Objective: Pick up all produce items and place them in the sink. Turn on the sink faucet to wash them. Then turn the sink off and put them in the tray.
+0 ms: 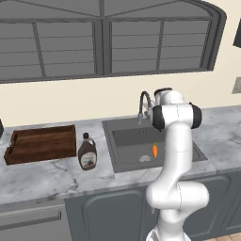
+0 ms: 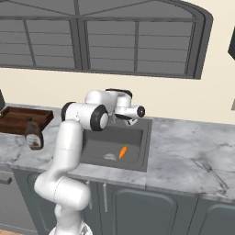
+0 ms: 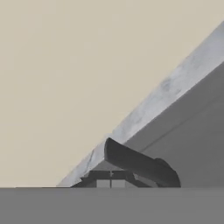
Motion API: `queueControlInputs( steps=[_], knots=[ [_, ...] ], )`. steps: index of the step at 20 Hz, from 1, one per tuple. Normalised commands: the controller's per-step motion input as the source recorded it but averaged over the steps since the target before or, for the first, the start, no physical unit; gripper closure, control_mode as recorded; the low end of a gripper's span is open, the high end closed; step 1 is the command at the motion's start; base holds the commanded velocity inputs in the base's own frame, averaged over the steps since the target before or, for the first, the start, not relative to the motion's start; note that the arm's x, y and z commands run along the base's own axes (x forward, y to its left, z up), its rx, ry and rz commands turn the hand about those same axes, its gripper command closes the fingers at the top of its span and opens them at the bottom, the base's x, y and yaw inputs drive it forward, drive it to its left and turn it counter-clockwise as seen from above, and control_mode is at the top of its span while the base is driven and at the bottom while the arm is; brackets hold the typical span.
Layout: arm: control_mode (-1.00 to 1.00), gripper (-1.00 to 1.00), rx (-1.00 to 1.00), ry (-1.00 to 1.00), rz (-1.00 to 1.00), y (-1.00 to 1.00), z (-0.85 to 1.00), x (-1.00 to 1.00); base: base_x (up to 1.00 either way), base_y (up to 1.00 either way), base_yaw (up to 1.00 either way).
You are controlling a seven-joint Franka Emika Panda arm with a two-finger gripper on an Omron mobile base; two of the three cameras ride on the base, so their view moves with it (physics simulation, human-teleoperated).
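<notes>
One small, tapered orange carrot (image 1: 155,150) lies on the floor of the large rectangular dark-grey metal sink (image 1: 123,157), just beside a pale round drain (image 1: 145,158), and is touched by nothing. The basin is sunk into a veined grey-and-white marble counter (image 1: 42,176). At its back rim stands one slim grey metal gooseneck faucet (image 1: 144,106) with an arched spout; the white arm hides its right side in the left base view and nearly all of it in the right base view. In the hand view a dark, flat bar (image 3: 138,162), apparently part of the tap, crosses just ahead of the two-finger gripper (image 3: 110,183), whose tips sit pressed together with no gap and nothing between them. One shallow dark-brown wooden tray (image 1: 41,143) with raised sides and cut-out handles rests to the left, and one brown syrup bottle (image 1: 87,152) with a dark cap stands upright between tray and sink. A metal spoon (image 2: 212,171) lies far right, hard to make out.
</notes>
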Motion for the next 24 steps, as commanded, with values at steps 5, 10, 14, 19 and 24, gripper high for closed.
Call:
queueControlInputs(
  steps=[5,10,14,19,24],
  knots=[
    [-1.00,1.00,0.16,0.00,-0.18,-0.31,0.00,0.14,0.00,0.00,0.00],
    [-1.00,1.00,0.18,0.06,-0.22,-0.36,0.00,0.39,0.00,0.00,0.00],
    [-1.00,1.00,0.17,0.18,-0.32,-0.58,-0.02,0.38,0.00,0.00,0.00],
    [-1.00,1.00,0.17,0.24,-0.35,-0.91,-0.05,0.20,0.00,0.00,0.00],
    [-1.00,1.00,0.20,0.23,-0.34,-1.00,-0.01,0.00,0.00,0.00,0.00]
  ],
)
